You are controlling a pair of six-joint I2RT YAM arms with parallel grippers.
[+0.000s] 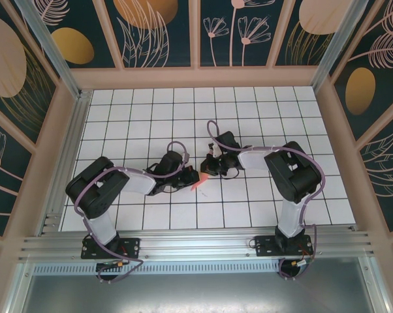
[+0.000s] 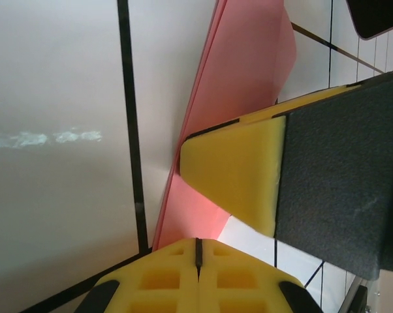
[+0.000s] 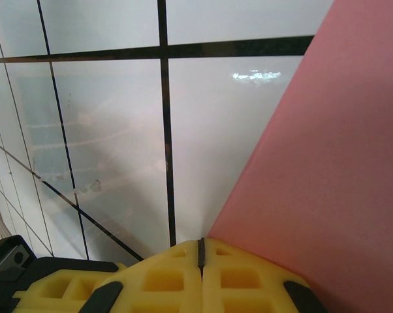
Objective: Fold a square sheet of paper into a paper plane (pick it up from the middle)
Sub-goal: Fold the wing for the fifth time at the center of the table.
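Both closed: left hand (image 2: 198, 249) and right hand (image 3: 201, 244); tips are set against folded pink paper (image 2: 249, 65), seemingly standing at an angle to the bench (image 3: 105, 130).

The paper (image 2: 249, 72) is thin, smooth and matt pink. The table (image 3: 105, 130) under it is a hard white gridded surface, glossy enough to throw back the lamps, with a few dull smears beside the paper. Next to the paper the right gripper (image 3: 201, 251) is matt yellow plastic with a grey backing (image 2: 340, 176) of fine rough grain, the left gripper (image 2: 198, 251) is the same yellow plastic, and the rail (image 1: 196, 242), well off the paper, is brushed bare metal.
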